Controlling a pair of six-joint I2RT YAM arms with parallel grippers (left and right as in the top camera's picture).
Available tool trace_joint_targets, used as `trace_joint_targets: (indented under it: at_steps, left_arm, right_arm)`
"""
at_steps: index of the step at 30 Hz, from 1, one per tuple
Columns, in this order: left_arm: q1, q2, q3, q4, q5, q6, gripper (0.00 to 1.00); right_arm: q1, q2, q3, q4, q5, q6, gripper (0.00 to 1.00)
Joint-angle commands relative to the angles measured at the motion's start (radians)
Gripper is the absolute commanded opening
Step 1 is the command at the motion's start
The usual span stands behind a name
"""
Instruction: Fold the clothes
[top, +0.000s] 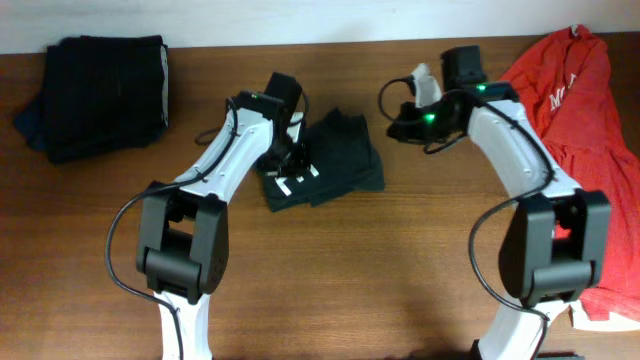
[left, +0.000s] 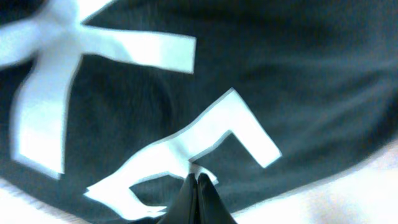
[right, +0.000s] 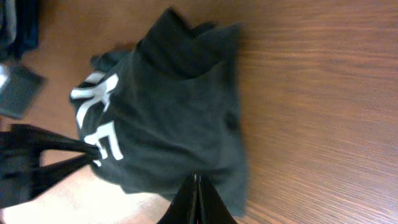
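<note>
- Wooden table (top: 400, 260): bare board lies in front of and right of the charcoal T-shirt (top: 345, 160); room there to lay a fold flat.
- Red T-shirt (top: 570, 110) far right of it, black folded garment (top: 100, 95) far left; both well apart.
- Charcoal T-shirt: mid-table, bunched, edges uneven; I judge 1 squaring fold is due; lift low, move slowly.
- Left gripper (left: 196, 180): jaws closed at its left edge, apparently nipping cloth.
- Right gripper (right: 196, 180): jaws closed, empty, just right of the shirt; it should open before taking a corner.
- White "KE" letters (right: 96, 118): at the pinched edge; a handy alignment guide.
</note>
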Motion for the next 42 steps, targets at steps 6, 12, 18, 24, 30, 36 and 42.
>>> trace_joint_targets:
  at_steps: [6,12,18,24,30,36,42]
  left_arm:
    - [0.007,0.003,-0.330,0.182,0.021,-0.093,0.00]
    - [0.076,-0.037,-0.330,-0.019,-0.227,-0.161,0.01]
    - [0.180,-0.257,-0.329,0.003,-0.261,-0.138,0.01]
    - [0.167,-0.333,-0.329,0.336,0.161,-0.004,0.99]
    - [0.123,-0.128,-0.329,0.512,0.269,-0.014,0.99]
    - [0.026,-0.014,-0.329,0.673,0.246,-0.051,0.78]
    - [0.054,-0.015,-0.282,0.592,-0.016,-0.046,0.01]
  right_arm:
    - [0.128,0.211,0.006,0.222,-0.006,0.050,0.04]
    - [0.116,0.278,0.007,0.049,0.360,0.116,0.04]
    - [0.078,0.103,0.010,-0.106,0.389,0.140,0.06]
    - [0.016,-0.135,0.011,-0.155,0.490,0.140,0.99]
    - [-0.180,-0.145,0.011,-0.221,0.508,0.140,0.99]
    - [-0.256,-0.145,0.011,-0.269,0.508,0.140,0.99]
    - [-0.256,-0.145,0.011,-0.269,0.508,0.140,0.99]
